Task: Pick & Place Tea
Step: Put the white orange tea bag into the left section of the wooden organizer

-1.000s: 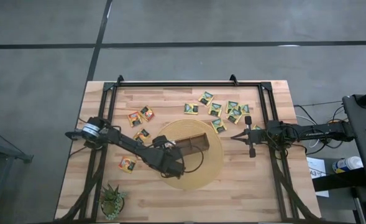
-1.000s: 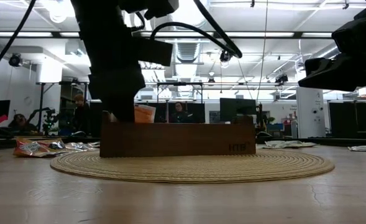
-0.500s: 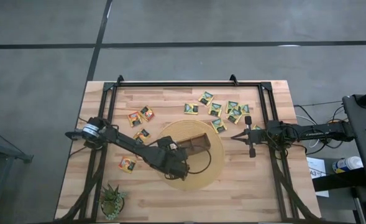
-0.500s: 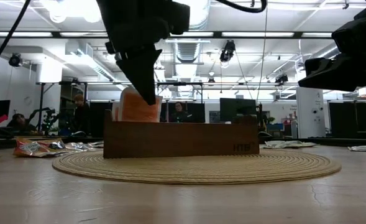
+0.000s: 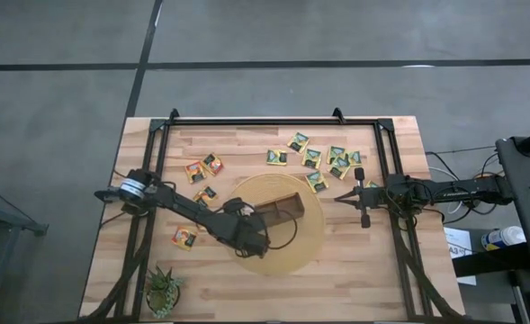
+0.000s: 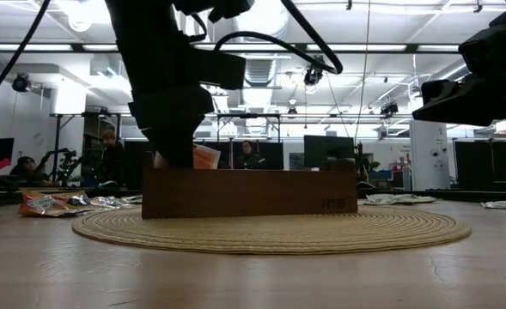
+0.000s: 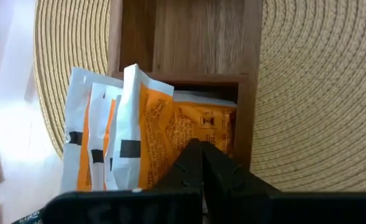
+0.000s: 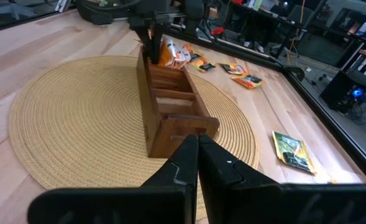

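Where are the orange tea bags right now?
In the left wrist view, the orange tea bags stand in the end compartment of the wooden box on the round woven mat.

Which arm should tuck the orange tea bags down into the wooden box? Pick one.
Left. The left gripper, shut, is right at the orange tea bags standing in the end slot of the wooden box. The right gripper, also shut, waits off the round mat, beside the green tea bags.

Orange sachets (image 7: 151, 140) upright in box's end compartment; others (image 5: 323, 160) scattered flat on table.
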